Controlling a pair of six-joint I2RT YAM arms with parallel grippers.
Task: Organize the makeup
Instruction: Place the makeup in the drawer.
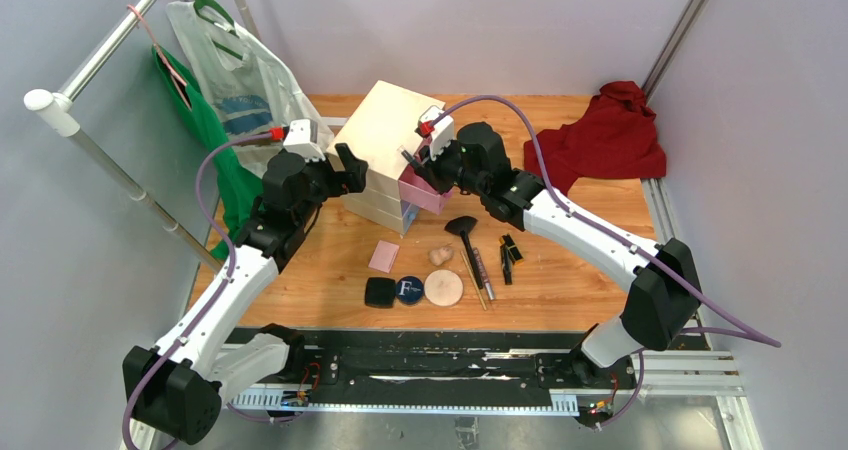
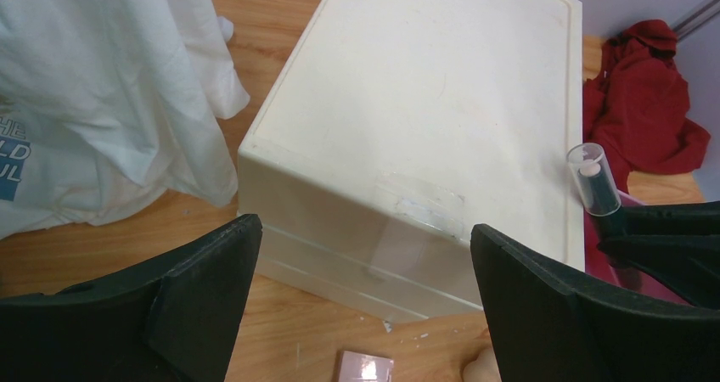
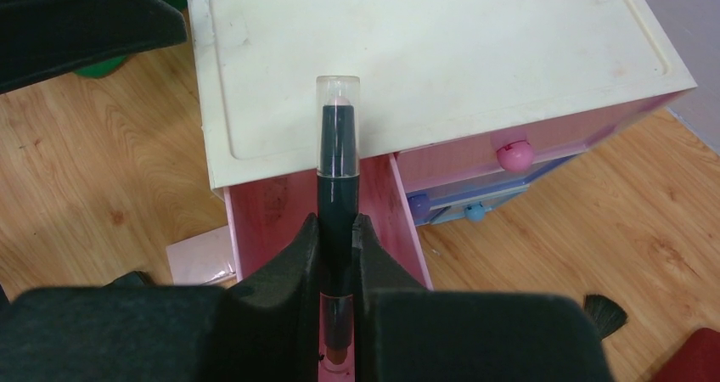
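Since the right gripper (image 3: 338, 229) was clamped on a dark crayon pencil (image 3: 339, 140) with a clear cap, held over the open pink drawer (image 3: 270, 216) at lower centre of the right wrist view, the step in hand looked to be the drop into that drawer. To do it well, I judged the capped end should be kept off the front lip of the cream chest (image 3: 424, 51), which it overlapped in that view. The pencil should also be tilted to lie along the drawer. It should be lowered between the pink walls and released only when close to the floor, so that it neither bounced nor rolled out. A light hold on the chest by the other arm would stop the chest sliding.

In the top view the right arm ran from lower right up toward centre, its wrist bent down over the chest's front. The left arm rose from lower left to the chest's left side. The left gripper (image 2: 365, 233) was spread wide and held nothing, its fingers framing the chest's near corner. Whether they touched it could not be told.

The other makeup lay on the table (image 1: 590, 270) at lower centre: a black square compact (image 1: 379, 292), a navy compact (image 1: 409, 290), a beige puff (image 1: 443, 287), a pink square (image 1: 384, 256), a sponge (image 1: 439, 255), a black brush (image 1: 462, 232), pencils (image 1: 480, 270) and a lipstick (image 1: 510, 255).
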